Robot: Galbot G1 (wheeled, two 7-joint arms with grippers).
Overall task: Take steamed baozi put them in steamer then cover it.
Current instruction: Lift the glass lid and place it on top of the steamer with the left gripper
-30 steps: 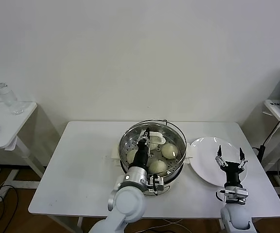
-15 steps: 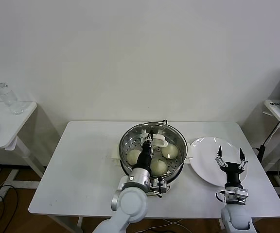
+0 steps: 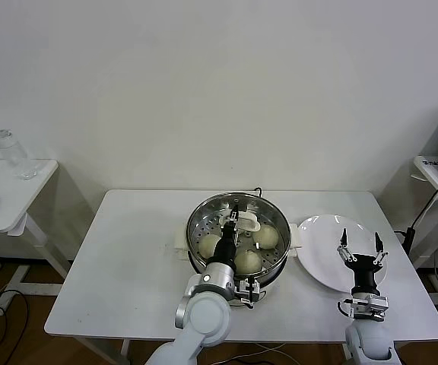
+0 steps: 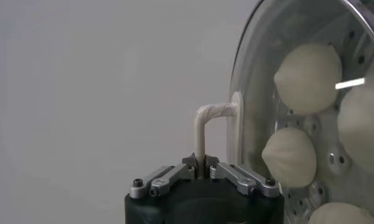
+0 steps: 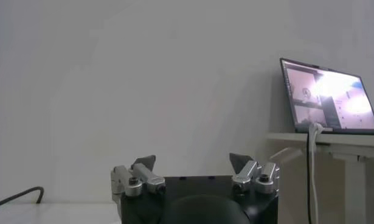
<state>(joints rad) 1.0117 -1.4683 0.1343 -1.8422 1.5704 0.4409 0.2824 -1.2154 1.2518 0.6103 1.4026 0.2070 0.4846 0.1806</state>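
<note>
Left pincer point(image 3: 232, 221) clamped on glass cover point(image 3: 238, 228) handle, now lowered nearly flat onto steamer point(image 3: 196, 220), frame centre; baozi point(image 3: 248, 261) inside. Release next. Right pincer point(image 3: 360, 245) open, lower right.

The large round stainless-steel steamer point(image 3: 238, 234) fills the middle of the white rectangular table point(image 3: 128, 258); its mouth is blocked by the round clear glass cover point(image 3: 239, 228), whose cream-white handle point(image 4: 206, 131) is clamped by the left gripper point(image 3: 234, 222), and by the cream-white dome-shaped baozi point(image 3: 248, 261) inside. At 3 o'clock lies the flat white plate point(image 3: 322, 243), beneath the spread-fingered right gripper point(image 3: 360, 247). From 9 o'clock, bare tabletop gives open passage.
</note>
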